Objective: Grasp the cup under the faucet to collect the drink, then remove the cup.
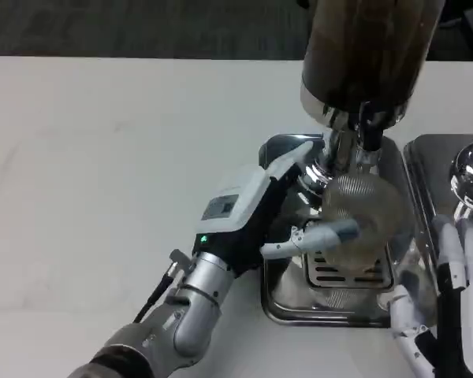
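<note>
Cup (361,211) under faucet (337,150), above drip tray (284,303), on table (102,157)

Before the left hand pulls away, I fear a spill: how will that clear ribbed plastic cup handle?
The clear ribbed plastic cup looks thin-walled, so it probably flexes under the left hand. Its ribs likely aid grip. Any liquid inside would make it apt to slosh.

My left hand (299,228) covers the near-left side of the cup (361,214), so I can't see how far my fingers wrap it. Cup's rim, close under the faucet (343,153), is blurred; liquid level can't be judged. Dispenser tank (370,55) above the cup is cut by the top edge. My right hand (449,291), right of the cup, is cut by the bottom-right corner.
</note>
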You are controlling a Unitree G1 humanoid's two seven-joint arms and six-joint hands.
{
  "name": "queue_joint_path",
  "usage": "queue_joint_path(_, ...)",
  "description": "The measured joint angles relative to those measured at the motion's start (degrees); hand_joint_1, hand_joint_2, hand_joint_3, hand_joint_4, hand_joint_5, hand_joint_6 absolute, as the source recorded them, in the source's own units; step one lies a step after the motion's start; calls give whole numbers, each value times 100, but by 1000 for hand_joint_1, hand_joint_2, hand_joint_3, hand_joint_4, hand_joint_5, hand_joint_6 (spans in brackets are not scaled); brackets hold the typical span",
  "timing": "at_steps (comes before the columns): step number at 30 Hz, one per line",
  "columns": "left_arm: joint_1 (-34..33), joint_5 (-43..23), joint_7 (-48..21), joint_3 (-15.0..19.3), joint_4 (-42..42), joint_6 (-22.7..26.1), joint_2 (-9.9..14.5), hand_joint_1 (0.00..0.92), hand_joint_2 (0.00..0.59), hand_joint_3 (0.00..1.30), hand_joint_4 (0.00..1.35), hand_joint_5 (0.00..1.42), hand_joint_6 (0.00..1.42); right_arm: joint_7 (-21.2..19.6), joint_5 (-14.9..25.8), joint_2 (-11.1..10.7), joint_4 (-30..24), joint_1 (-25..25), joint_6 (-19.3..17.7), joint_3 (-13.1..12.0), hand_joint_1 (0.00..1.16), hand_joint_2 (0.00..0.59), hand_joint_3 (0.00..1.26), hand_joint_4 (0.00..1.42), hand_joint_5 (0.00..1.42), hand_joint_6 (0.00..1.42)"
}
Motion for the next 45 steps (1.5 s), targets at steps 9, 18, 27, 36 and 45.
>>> queue_joint_path(9,355,-316,324,408,-462,-499,293,0,0,129,119,397,340,76,203,-154,19,-73,-78,-224,0,504,49,0,0,82)
queue_joint_path(18,866,-1062,-604,963,-1500,-1069,628,0,0,53,25,283,231,304,456,-289,181,-380,-289,-359,7,455,0,0,0,66)
queue_joint_path(27,1387,-3178,-3479,1372,-2872,-1479,1013,0,32,25,0,110,33,543,865,-407,377,-616,-546,-413,189,347,0,0,0,17)
queue_joint_path(36,1546,-5100,-5820,1599,-4390,-666,1116,0,50,0,0,95,57,579,878,-419,435,-714,-624,-411,226,338,0,0,0,17)
queue_joint_path(45,1290,-5445,-7079,1721,-4639,76,822,0,52,0,0,111,67,477,915,-301,530,-684,-713,-406,233,338,0,0,0,18)
